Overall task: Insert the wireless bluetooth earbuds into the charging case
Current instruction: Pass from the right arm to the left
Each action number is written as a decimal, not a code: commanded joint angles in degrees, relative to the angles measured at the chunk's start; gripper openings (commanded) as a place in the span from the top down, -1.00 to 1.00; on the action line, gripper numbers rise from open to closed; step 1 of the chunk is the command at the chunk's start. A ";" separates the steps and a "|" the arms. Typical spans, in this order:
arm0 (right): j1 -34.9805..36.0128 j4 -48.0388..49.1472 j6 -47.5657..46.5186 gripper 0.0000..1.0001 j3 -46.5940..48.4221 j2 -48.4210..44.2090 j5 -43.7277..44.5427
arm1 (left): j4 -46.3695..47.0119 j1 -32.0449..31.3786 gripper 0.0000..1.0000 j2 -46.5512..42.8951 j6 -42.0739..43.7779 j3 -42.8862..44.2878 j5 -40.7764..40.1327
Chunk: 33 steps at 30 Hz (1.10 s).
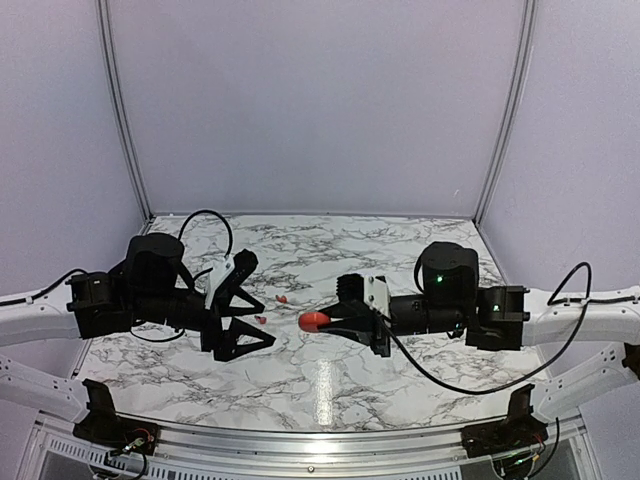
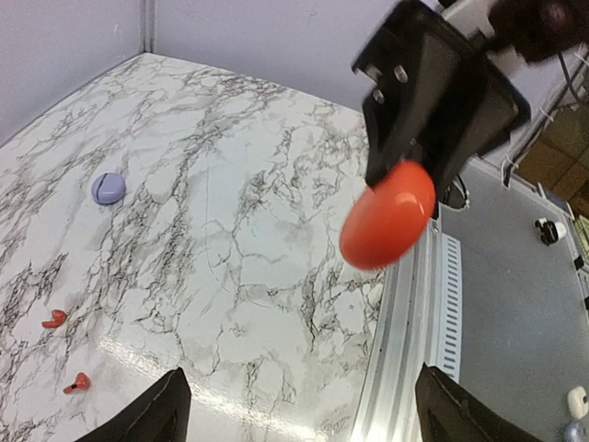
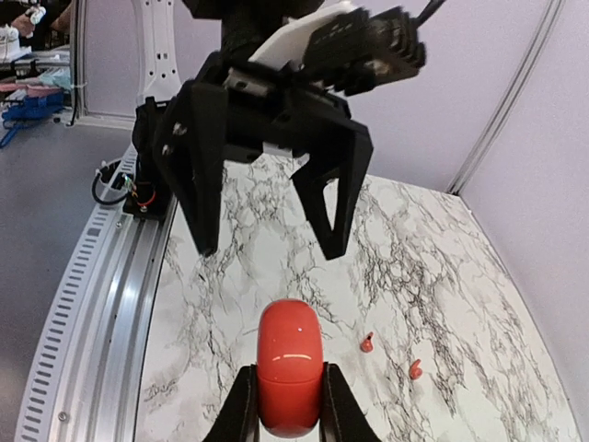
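- The right gripper [image 3: 288,405] pinched the red charging case [image 3: 289,364] by one end. Its fingers were narrow and clamped on the shell, most of which stood out past the fingertips, above the marble table [image 3: 230,304].
- The left gripper [image 3: 271,250] faced it with fingers spread wide and nothing between them. The case hung near their tips without touching them.
- The earbuds [image 2: 54,319] lay close together on the table, down and off to one side of the left fingers, with neither arm holding them.
- The case looked closed, so it probably needed opening first.
- The smooth, rounded shell could twist or pop out of so small a pinch if the left fingers pushed on it off-centre.
- A low sweep of the left fingers might flick the tiny earbuds away.
- A lilac round thing [image 2: 109,188] sat farther out beyond the left fingers, well apart. Nothing stood between the two grippers.
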 commanded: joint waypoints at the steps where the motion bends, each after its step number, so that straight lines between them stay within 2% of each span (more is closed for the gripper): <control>1: -0.74 4.28 6.35 1.00 2.08 -0.83 -5.77 | 8.02 -4.25 -0.68 -2.26 7.98 -0.11 -4.11; 8: -0.75 5.51 8.42 1.00 2.57 -0.99 -7.26 | 7.18 -9.26 -0.40 -0.18 14.42 2.97 -7.95; 14: -0.75 5.58 8.71 1.00 2.77 -0.64 -8.21 | 6.40 -12.78 -0.20 2.95 15.65 5.87 -11.79; 22: -0.75 5.82 8.72 1.00 2.80 -0.53 -8.47 | 6.42 -14.14 0.01 5.88 14.34 8.20 -12.19; 33: -0.75 5.36 8.31 1.00 2.80 -0.64 -8.32 | 6.44 -14.24 0.56 5.74 13.77 8.07 -13.55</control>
